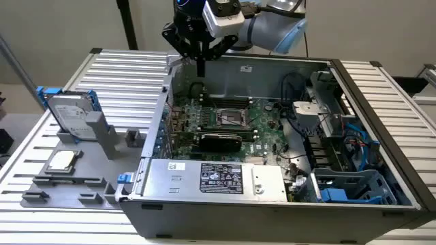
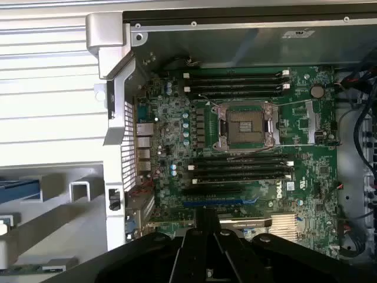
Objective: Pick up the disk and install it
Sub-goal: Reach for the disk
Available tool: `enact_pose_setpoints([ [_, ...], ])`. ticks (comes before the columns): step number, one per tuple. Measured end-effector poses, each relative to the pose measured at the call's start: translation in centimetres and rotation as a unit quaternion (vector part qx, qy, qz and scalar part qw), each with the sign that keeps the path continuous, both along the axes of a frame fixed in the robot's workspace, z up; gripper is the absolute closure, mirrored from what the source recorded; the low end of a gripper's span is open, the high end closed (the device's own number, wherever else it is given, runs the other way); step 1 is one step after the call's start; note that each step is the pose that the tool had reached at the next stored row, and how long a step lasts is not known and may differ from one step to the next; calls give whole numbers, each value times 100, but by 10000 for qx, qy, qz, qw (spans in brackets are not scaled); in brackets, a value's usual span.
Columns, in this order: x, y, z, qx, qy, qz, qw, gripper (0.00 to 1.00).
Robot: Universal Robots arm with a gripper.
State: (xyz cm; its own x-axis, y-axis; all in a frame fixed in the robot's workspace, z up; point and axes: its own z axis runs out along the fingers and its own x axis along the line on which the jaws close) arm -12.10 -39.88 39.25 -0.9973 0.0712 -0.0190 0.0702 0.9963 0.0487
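The disk [image 1: 69, 115] is a silver-grey drive with a white label and blue rails. It stands on edge in a grey holder [image 1: 102, 133] at the exterior view's left, outside the computer case. My gripper [image 1: 201, 65] hangs high over the case's back left corner, far from the disk. Its fingers point down, shut with nothing between them. In the wrist view the gripper [image 2: 207, 219] looks straight down on the green motherboard [image 2: 247, 147] and its CPU socket [image 2: 246, 125].
The open computer case [image 1: 381, 153] fills the middle. A silver power supply with a black label [image 1: 219, 178] lies along its front, and a blue drive bay [image 1: 350, 188] sits at the front right. A small square silver chip [image 1: 61, 160] rests on the grey fixture plate [image 1: 81, 184].
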Motion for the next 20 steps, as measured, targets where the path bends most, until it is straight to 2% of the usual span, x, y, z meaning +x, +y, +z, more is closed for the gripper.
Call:
enact_pose_setpoints([
  [16,-6,0,0,0,0,0,10000,100],
  [20,-151,0,0,0,1,0,10000,100],
])
